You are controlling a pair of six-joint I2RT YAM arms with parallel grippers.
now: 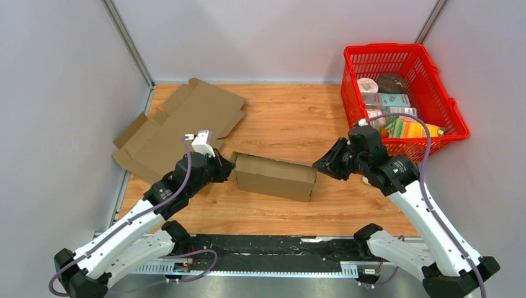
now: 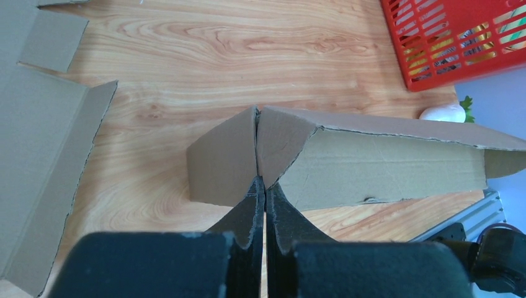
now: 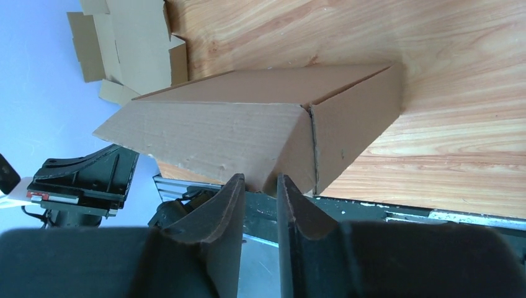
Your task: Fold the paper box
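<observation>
One paper box lay mid-desk with bare wood on both long sides, the left tool clenched against its left end, the right tool slightly parted at its right end, and labels in the one red basket too small to read.

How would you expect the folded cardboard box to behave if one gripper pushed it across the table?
The cardboard box is probably light, with thin corrugated walls. Long, tall and narrow on the table, it could well tip rather than slide. Its end flaps show loose seams and may buckle.
</observation>
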